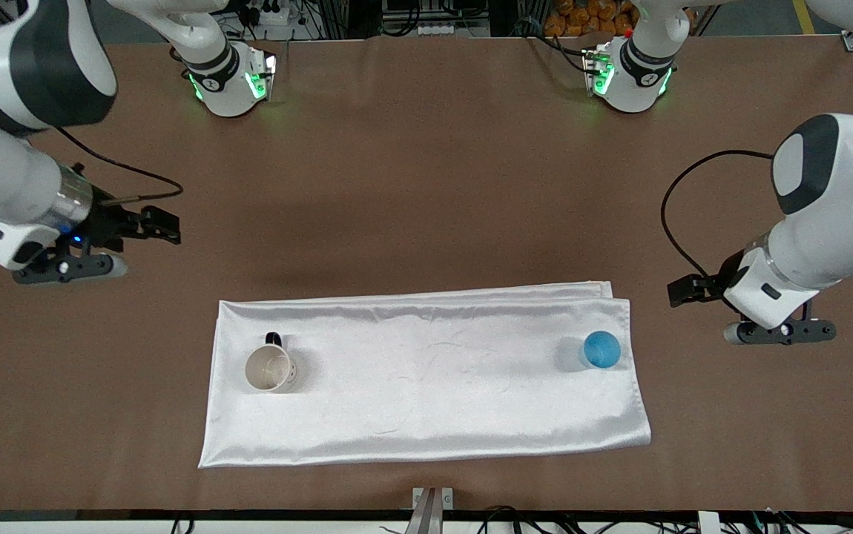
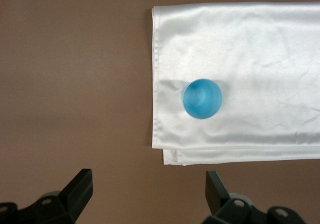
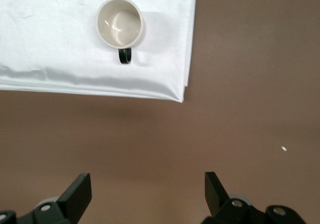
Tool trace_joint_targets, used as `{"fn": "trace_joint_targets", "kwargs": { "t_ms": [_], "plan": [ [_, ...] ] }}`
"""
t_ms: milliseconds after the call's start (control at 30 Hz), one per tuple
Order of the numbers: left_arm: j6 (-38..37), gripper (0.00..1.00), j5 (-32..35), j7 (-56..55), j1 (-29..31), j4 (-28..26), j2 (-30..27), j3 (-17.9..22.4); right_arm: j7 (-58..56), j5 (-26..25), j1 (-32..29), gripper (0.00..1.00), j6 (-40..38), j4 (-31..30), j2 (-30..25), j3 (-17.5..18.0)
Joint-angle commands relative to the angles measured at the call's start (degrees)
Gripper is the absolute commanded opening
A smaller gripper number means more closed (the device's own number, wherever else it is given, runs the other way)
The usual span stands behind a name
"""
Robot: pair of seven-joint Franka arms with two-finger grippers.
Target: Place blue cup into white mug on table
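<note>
**Cup and mug apart on the cloth, both grippers open and empty**

White cloth [image 1: 426, 378] lies spread on the brown table [image 1: 426, 185], toward the front camera's edge, with a folded layer showing along the edge facing the robots' bases. On it stand both task things, well apart from each other. The mug [image 1: 270, 368] sits upright near the cloth's end on the right arm's side, its pale inside bare and its dark handle pointing toward the bases. The cup [image 1: 601, 349] stands near the cloth's other end, toward the left arm's side, close to the cloth's short edge, its mouth up.

Farther from the camera and off the cloth, the left gripper [image 1: 779, 331] hangs over bare table just past the cloth's end nearest the cup. Its fingers [image 2: 80, 186] are spread wide, holding nothing and touching nothing; the left wrist view shows the cup on the cloth, ahead of the right-hand finger but well clear of it.

The right gripper [image 1: 70, 268] hangs over bare table toward the right arm's end, well apart from the mug. Its fingers [image 3: 77, 194] are likewise spread wide and empty, with only brown table between them in the right wrist view.
</note>
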Motion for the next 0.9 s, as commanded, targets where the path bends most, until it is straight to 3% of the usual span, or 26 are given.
{"fn": "trace_joint_targets", "kwargs": {
  "t_ms": [0,700,867],
  "plan": [
    [2.25,1.00,-0.76,-0.77,-0.38,0.41,2.42,-0.34,0.77,0.71,1.00,1.00,4.86,1.33,6.78,0.73],
    [11.47,1.00,-0.06,-3.84,-1.78,0.32,11.56,-0.43,0.95,-1.22,5.49,1.00,22.62,1.24,20.85,0.47],
    [13.23,1.00,0.21,-6.39,-3.71,-0.03,12.71,-0.16,0.95,-3.86,6.19,1.00,27.37,1.24,23.75,0.30]
  ]
}}
